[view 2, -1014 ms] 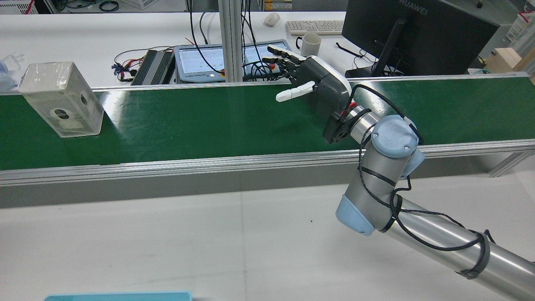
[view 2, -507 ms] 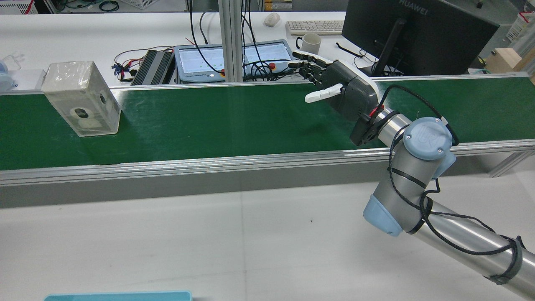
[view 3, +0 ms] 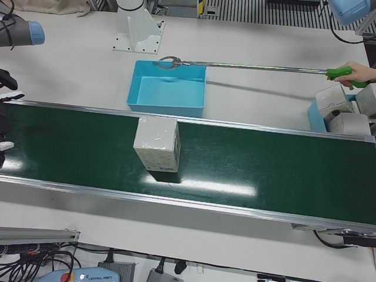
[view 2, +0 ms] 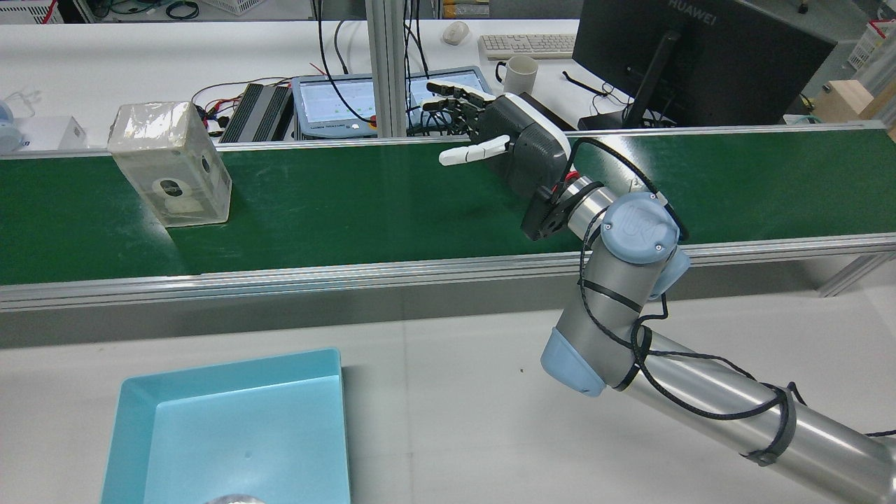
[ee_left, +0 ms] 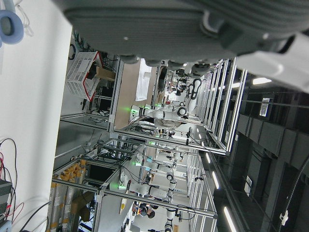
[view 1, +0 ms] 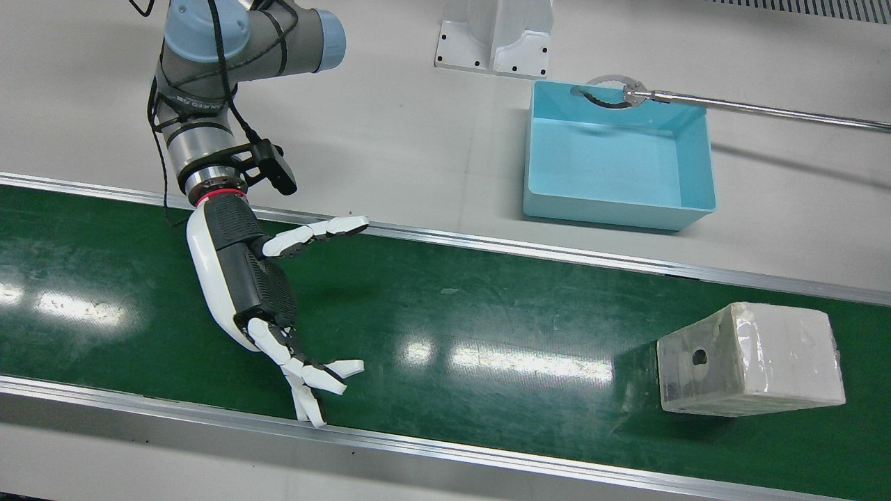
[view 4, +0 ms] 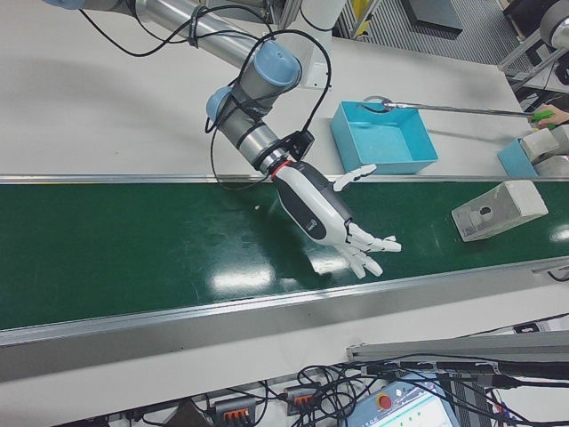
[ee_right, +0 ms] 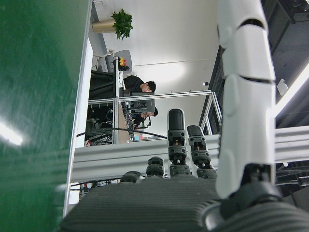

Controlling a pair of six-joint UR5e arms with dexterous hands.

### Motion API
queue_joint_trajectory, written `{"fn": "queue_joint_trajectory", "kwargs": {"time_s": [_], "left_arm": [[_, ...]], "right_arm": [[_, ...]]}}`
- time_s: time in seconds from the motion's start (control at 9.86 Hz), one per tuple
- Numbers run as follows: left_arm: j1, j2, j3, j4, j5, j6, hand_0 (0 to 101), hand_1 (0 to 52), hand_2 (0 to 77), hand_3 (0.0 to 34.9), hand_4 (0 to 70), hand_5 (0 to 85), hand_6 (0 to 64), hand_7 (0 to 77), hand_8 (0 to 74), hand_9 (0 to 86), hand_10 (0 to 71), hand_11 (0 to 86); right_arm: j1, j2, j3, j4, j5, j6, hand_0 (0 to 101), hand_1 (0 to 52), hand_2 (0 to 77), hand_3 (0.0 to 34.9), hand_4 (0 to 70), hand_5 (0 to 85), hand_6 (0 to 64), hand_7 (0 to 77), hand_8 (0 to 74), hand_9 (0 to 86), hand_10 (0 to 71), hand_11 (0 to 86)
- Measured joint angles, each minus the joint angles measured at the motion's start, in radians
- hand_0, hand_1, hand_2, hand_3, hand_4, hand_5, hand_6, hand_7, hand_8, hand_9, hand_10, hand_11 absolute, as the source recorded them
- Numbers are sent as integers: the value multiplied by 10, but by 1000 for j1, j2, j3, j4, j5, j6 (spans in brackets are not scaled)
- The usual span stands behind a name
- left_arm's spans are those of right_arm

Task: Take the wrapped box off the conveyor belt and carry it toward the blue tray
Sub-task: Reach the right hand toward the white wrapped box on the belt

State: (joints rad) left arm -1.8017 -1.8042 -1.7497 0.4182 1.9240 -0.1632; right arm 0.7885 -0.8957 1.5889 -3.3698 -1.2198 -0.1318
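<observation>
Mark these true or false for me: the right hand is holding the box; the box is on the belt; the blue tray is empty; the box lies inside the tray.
1. The right hand is holding the box. False: it hangs open over the belt, well apart from the box.
2. The box is on the belt. True.
3. The blue tray is empty. True, apart from the grabber tool at its rim.
4. The box lies inside the tray. False: it stands on the belt.

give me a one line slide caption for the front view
Open right hand waits over the green conveyor belt, apart from the wrapped box; blue tray beside it.
</observation>
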Motion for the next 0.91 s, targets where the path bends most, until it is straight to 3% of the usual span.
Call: {"fn": "queue_joint_trajectory", "kwargs": {"time_s": [0.51,0.71,0.91], "left_arm": [[0,0,0,0,0,0,0,0,11,0,0,11,5,5,5,5,0,5],[0,0,0,0,0,0,0,0,11,0,0,11,0,5,5,5,5,5],[0,0,0,0,0,0,0,0,11,0,0,11,0,5,5,5,5,5]], "right_arm": [[-83,109,-70,-19,94,-66,483,158,120,0,136,142,114,295,38,71,5,11],[-91,150,-110,-21,111,-71,481,142,109,12,125,125,104,273,33,54,5,11],[-94,165,-131,-22,116,-72,482,142,109,27,125,120,104,273,33,54,5,5]]}}
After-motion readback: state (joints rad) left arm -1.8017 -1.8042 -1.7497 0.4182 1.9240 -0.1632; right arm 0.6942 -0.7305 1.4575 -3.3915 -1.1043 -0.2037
